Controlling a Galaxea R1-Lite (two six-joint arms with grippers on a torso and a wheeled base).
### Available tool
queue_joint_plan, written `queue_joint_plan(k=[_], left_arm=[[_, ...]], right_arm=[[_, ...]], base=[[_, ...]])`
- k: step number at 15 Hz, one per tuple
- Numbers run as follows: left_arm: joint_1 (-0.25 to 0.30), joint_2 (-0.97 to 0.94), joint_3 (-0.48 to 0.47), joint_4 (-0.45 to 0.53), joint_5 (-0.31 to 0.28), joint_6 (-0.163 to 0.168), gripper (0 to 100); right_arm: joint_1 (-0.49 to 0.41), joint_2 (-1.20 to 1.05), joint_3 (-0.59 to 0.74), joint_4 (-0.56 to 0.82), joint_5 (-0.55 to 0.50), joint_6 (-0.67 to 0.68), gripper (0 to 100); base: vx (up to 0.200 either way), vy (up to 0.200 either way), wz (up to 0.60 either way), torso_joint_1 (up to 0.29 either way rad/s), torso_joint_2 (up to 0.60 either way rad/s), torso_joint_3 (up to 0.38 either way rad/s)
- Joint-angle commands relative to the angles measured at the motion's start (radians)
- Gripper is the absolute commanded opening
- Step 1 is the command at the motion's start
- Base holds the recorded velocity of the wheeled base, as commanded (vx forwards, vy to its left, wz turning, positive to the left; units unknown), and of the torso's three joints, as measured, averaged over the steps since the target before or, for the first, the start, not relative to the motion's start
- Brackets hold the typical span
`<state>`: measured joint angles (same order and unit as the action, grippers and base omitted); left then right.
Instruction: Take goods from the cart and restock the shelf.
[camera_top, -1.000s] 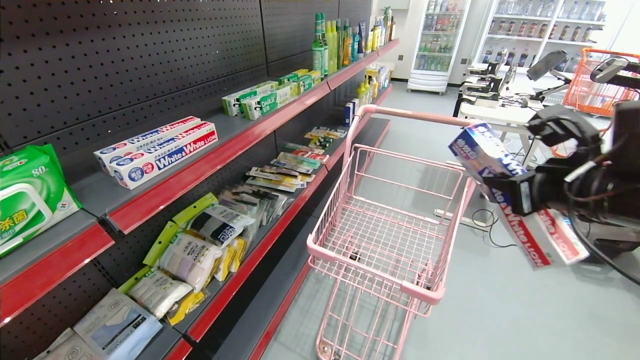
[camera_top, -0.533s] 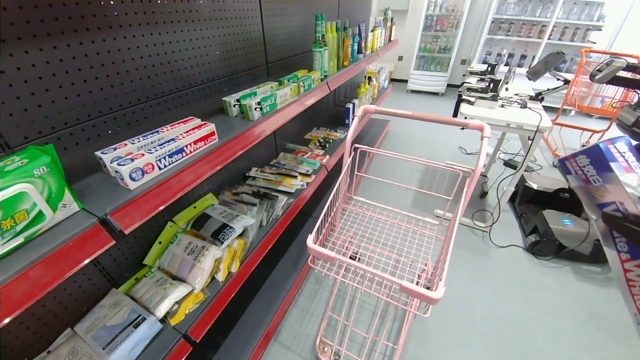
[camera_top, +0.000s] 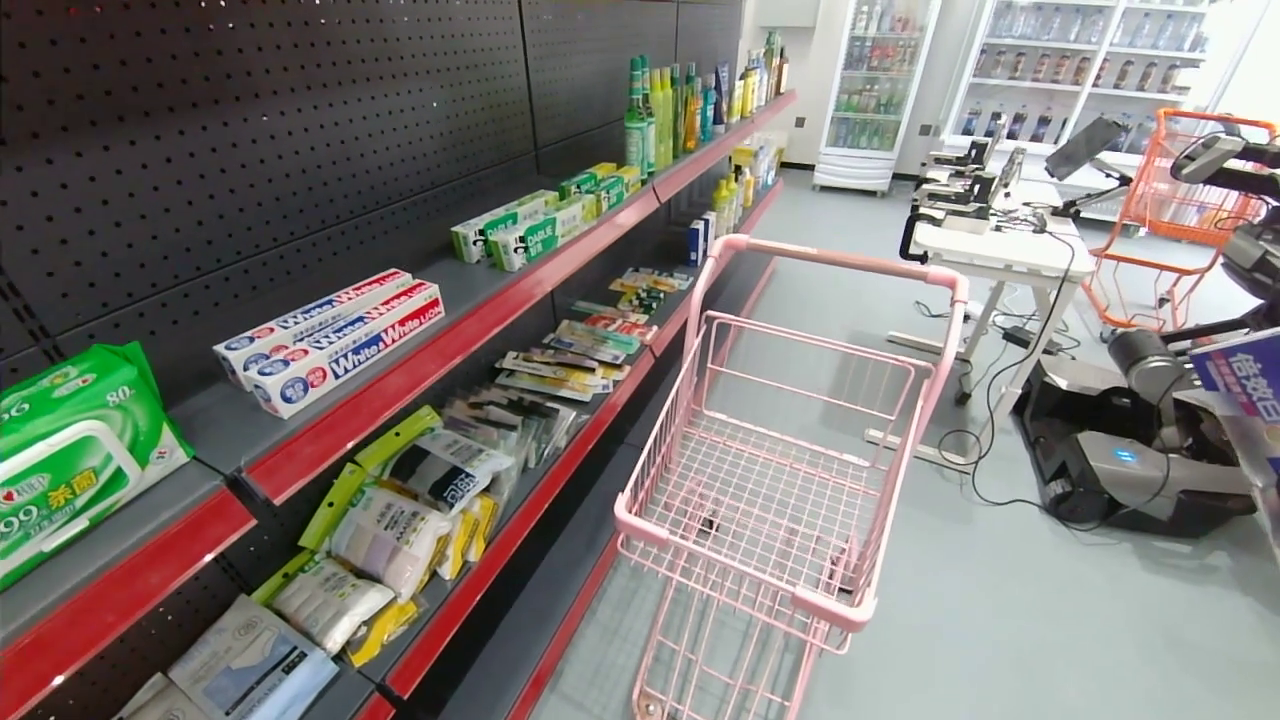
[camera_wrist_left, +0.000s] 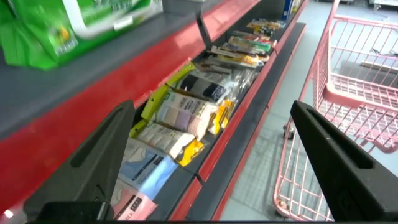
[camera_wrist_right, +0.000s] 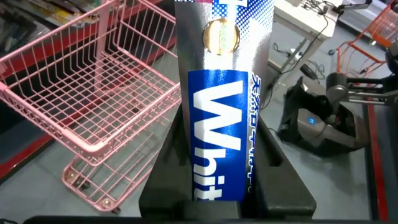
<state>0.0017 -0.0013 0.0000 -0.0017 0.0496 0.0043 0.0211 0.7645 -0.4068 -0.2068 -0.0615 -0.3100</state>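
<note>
Carrying step: the right fingers (camera_wrist_right: 168, 168) grip the toothpaste box (camera_wrist_right: 224, 93) right of the cart (camera_top: 640, 520), well apart from the shelf (camera_top: 400, 380), left fingers (camera_wrist_left: 93, 168) spread empty; next, swing it beside the matching boxes (camera_top: 330, 340).

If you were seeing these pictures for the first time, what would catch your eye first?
The pink cart stands in the aisle beside the red-edged shelf. The right gripper has its jaws shut on a blue-and-white toothpaste box, like the boxes lying on the upper shelf.

toothpaste box (camera_wrist_right: 219, 112): blue-white, gripped in right hand (camera_wrist_right: 221, 177) | pink wire cart (camera_top: 632, 520): beside shelf (camera_top: 450, 340)
</note>
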Motion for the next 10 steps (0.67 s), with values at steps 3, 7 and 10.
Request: queue_joint_plan(k=[3,7,10], left_arm=[[0.000,0.001,0.000,0.000,0.001,0.000,100],[0.001,0.001,0.000,0.000,0.001,0.000,100],[0.001,0.001,0.000,0.000,0.001,0.000,100]], right_arm=[[0.000,0.009,-0.004,0.000,0.000,-0.001,0],[0.002,0.010,-0.009,0.000,0.000,-0.015,0],[0.002,0.016,-0.009,0.000,0.000,-0.015,0]], base=[[0.000,0.000,0.00,0.269,-0.58,-0.320],[0.000,0.000,0.00,0.205,-0.42,-0.225],[0.000,0.000,0.00,0.168,-0.37,-0.191]])
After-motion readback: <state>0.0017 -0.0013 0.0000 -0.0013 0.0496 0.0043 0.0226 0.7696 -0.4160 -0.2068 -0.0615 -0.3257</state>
